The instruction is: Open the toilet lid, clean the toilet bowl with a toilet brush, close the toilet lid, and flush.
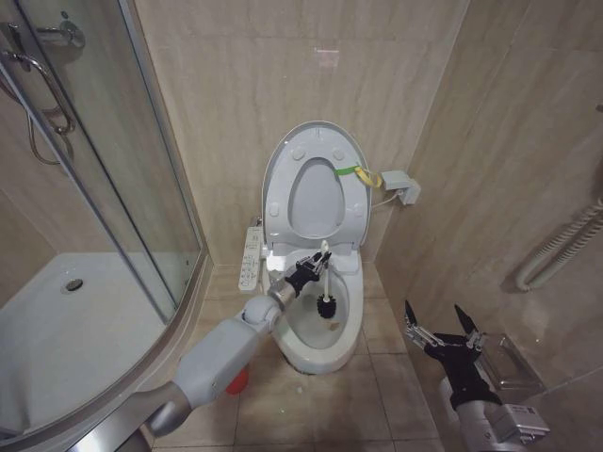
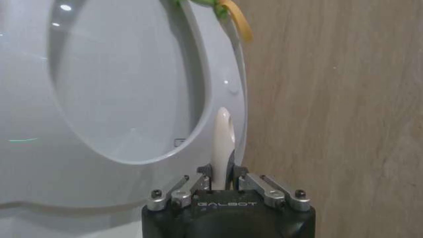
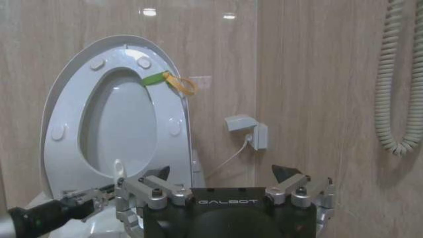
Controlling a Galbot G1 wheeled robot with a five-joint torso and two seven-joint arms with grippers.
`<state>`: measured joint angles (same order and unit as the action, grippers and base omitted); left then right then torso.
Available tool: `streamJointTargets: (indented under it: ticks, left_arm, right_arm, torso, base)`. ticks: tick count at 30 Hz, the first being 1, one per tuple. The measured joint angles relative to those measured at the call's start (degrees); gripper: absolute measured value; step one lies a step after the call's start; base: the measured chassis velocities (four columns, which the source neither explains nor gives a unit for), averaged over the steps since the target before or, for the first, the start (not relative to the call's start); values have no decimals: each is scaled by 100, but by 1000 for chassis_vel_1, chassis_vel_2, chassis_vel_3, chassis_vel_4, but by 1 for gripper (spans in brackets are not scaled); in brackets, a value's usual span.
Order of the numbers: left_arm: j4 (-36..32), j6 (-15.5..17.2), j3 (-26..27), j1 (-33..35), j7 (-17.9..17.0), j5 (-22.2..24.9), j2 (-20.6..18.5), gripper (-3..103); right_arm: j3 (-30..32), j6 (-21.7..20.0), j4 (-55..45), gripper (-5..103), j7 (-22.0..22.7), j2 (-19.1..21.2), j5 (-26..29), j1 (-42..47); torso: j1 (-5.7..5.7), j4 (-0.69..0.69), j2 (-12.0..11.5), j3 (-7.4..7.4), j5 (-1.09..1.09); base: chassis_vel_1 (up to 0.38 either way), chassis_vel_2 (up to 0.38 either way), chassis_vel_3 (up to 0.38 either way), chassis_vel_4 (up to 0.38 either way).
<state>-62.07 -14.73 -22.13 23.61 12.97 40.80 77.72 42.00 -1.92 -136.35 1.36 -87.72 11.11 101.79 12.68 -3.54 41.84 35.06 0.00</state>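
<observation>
Small beige-tiled bathroom, glass shower door at 9 o'clock in head view, toilet against back wall at centre. The toilet lid is up w/ the seat ring folded against it, yellow-green band at its 2 o'clock edge, so step 1 looks done. Left gripper reaches over the toilet bowl from 7 o'clock, jaws clamped on the toilet brush handle; handle tip points up toward 12, dark bristle head hangs low inside the bowl. Judged: scrubbing step in hand. Right gripper idles at 4 o'clock nr the side wall, fingers spread wide, nothing held. Next move prob. calls for sweeping bristles round the basin wall w/o knocking the raised seat, keeping grip firm on the thin handle; brush must come out before lid can drop.
</observation>
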Motion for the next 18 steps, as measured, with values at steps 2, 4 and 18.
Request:
streamJointTargets:
  ticks: [2, 4, 18]
  left_arm:
    - [84, -27, -19, -26, 28, -47, 52, 19]
    - [158, -53, -43, -41, 47, -79, 136, 19]
    - [312, -224, -57, 301, 163, -184, 352, 19]
  right_arm:
    - [0, 0, 0, 100, 0, 0, 0, 0]
    - [0, 0, 0, 100, 0, 0, 0, 0]
    - [0, 0, 0, 100, 0, 0, 0, 0]
  torso:
    - [0, 0, 0, 0, 0]
    - [0, 0, 0, 0, 0]
    - [0, 1, 0, -1, 0]
  base:
    - [0, 0, 0, 0]
    - [0, 0, 0, 0]
    - [0, 0, 0, 0]
